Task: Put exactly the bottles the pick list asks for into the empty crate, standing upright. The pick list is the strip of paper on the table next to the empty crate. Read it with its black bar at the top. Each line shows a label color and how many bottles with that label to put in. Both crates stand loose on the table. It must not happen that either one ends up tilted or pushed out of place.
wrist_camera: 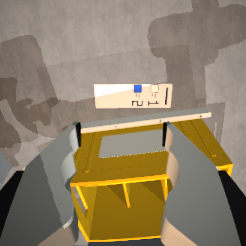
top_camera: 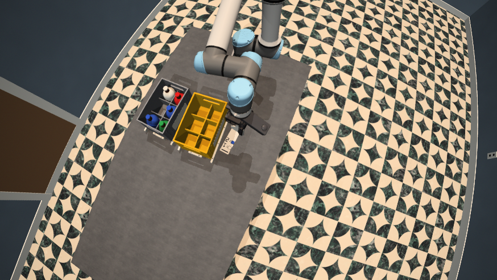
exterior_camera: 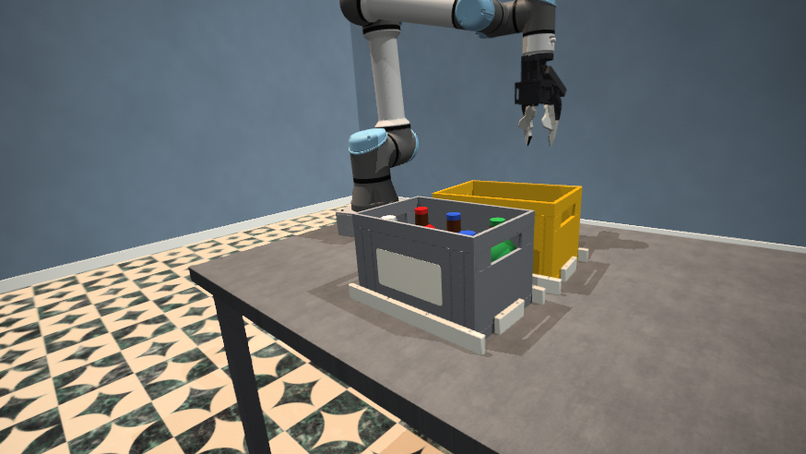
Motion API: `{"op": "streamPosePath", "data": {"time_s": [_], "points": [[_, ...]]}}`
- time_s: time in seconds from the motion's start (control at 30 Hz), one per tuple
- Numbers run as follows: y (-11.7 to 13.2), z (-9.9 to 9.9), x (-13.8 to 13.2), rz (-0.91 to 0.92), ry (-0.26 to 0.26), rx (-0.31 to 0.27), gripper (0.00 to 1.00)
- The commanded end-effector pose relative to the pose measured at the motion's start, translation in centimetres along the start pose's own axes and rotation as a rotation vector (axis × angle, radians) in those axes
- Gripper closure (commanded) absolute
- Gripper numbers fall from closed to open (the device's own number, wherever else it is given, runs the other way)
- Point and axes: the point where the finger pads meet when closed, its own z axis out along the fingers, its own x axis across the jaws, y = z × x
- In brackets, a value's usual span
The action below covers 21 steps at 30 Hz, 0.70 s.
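Note:
The pick list (top_camera: 231, 136) (wrist_camera: 115, 100) lies beside the yellow crate (top_camera: 191, 147) (exterior_camera: 555, 242) (wrist_camera: 125, 167). From its black bar it reads white 1, then blue 2. The yellow crate's compartments look empty. The grey crate (top_camera: 175, 127) (exterior_camera: 459, 281) holds a white bottle (top_camera: 169, 94), a red bottle (top_camera: 178, 98), a green bottle (top_camera: 162, 126) and two blue bottles, one in the middle (top_camera: 170, 111) and one at the near-left corner (top_camera: 151, 120). My gripper (exterior_camera: 539, 143) (wrist_camera: 121, 123) is partly open and empty, high above the table by the yellow crate's list side.
Low white rails stand around the crates, one along the grey crate (exterior_camera: 417, 318) and one along the yellow crate's list side (wrist_camera: 145, 122). The two crates stand side by side with a narrow gap. Their walls rise around the compartments.

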Motion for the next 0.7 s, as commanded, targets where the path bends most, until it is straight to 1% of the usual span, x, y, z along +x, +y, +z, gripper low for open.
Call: {"op": "streamPosePath", "data": {"time_s": [0.0,0.1,0.67], "points": [[1.24,1.12,1.67,-0.001,0.002,0.002,0.62],[1.80,1.61,2.34,-0.001,0.002,0.002,0.62],[1.81,1.63,2.36,-0.001,0.002,0.002,0.62]]}}
